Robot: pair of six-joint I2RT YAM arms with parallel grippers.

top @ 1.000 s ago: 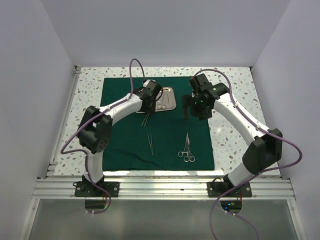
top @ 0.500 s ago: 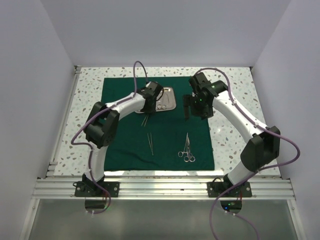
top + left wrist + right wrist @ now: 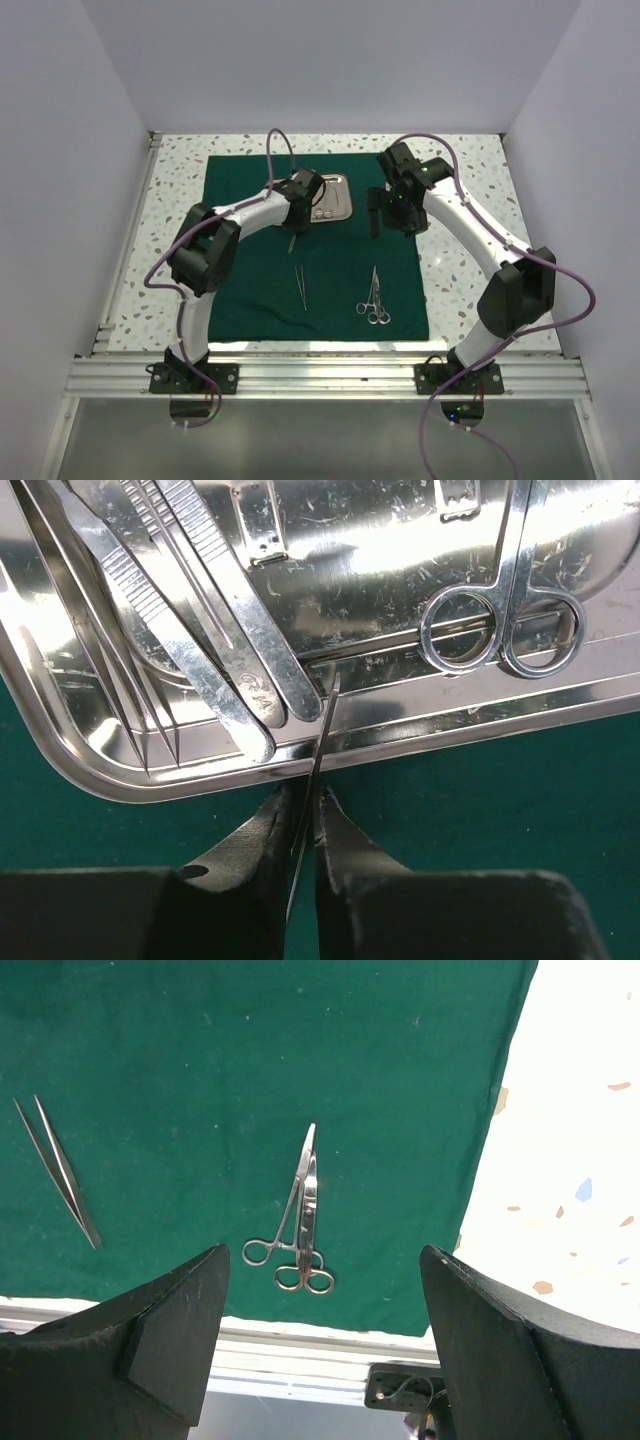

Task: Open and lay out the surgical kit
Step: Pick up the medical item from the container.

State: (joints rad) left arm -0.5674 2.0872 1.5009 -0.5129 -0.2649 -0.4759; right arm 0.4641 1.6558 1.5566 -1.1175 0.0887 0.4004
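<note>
The surgical kit's dark green cloth (image 3: 250,290) lies spread flat with the steel tray (image 3: 341,200) at its far middle. My left gripper (image 3: 300,214) (image 3: 305,792) sits at the tray's near rim (image 3: 480,718), shut on a pair of thin silver tweezers (image 3: 322,730) that crosses the rim. Inside the tray lie tweezers (image 3: 205,670) and ring-handled scissors (image 3: 500,630). On the cloth lie another pair of tweezers (image 3: 300,286) (image 3: 62,1178) and two ring-handled instruments (image 3: 373,298) (image 3: 305,1215). My right gripper (image 3: 373,215) (image 3: 322,1255) hovers open above the cloth, right of the tray, holding nothing.
The cloth lies on a speckled white tabletop (image 3: 460,200) that shows bare on both sides. An aluminium rail (image 3: 330,375) runs along the near edge by the arm bases. White walls enclose the left, back and right.
My left gripper has closed its fingers onto the thin tweezers at the tray's near rim. The right gripper has stayed open in about the same place.
</note>
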